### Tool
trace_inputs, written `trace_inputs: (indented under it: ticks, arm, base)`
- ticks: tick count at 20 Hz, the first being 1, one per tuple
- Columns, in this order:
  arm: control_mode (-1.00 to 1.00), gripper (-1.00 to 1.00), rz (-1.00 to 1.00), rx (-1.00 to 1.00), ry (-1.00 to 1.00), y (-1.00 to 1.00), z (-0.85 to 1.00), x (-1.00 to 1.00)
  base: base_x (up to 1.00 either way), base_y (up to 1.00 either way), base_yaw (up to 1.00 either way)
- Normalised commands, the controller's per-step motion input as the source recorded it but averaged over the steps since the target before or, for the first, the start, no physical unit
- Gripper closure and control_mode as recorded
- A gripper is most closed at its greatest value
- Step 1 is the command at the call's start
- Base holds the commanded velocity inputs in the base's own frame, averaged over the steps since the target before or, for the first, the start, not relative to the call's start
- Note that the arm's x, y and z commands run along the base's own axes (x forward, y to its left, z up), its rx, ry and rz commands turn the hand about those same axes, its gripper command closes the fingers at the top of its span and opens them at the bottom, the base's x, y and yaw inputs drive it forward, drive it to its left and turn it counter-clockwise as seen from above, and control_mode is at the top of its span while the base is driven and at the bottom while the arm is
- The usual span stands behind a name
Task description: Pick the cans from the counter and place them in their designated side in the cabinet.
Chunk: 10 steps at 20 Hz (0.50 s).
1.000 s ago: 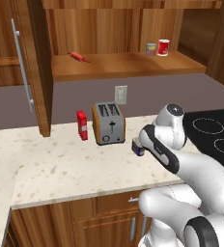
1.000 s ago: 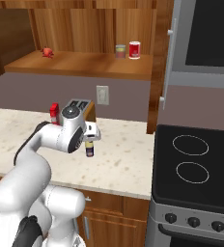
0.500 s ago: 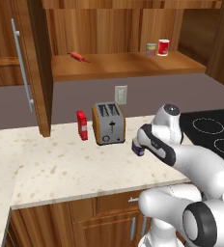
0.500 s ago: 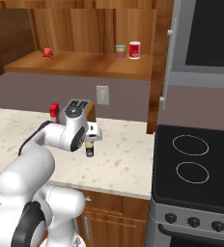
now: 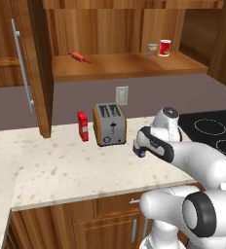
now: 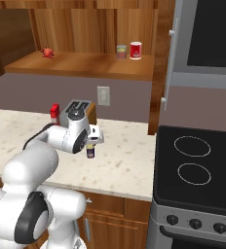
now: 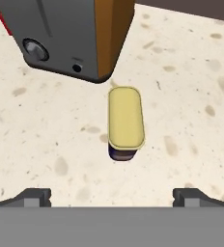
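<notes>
the gripper (image 7: 112, 195) is shown poised above the blue-purple can (image 7: 125, 124), which stands upright on the counter (image 7: 191, 111) just beside the front corner of the toaster (image 7: 70, 34). the fingers (image 7: 34, 196) are spread to their widest and nothing is held between them; the can's yellow top is seen centred in the gap, a little ahead of the tips. in the left base view the can (image 5: 140, 149) is partly hidden behind the hand, and in the right base view it (image 6: 91, 151) sits directly beneath the wrist. the other can (image 5: 153, 49), grey-green above red, is already seen on the cabinet (image 5: 129, 65) shelf, next to a red can (image 5: 165, 47), at the right end. a small red object (image 5: 79, 57) lies at the left end of the shelf, and a red carton (image 5: 83, 126) stands left of the toaster. the step in hand is judged to be the approach for grasping the remaining can. a straight descent is called for next, so that the fingers straddle the narrow sides of the oblong top before closing, with care not to brush the toaster.
</notes>
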Motion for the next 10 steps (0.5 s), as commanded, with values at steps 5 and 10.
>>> trace_inputs:
  ticks: [5, 10]
  arm:
    - [-1.00, -1.00, 0.00, 0.00, 0.00, 0.01, -0.13, 0.14]
    - [-1.00, -1.00, 0.00, 0.00, 0.01, 0.03, -0.13, 0.18]
  base:
    - [0.00, 0.00, 0.00]
    - [0.00, 0.00, 0.00]
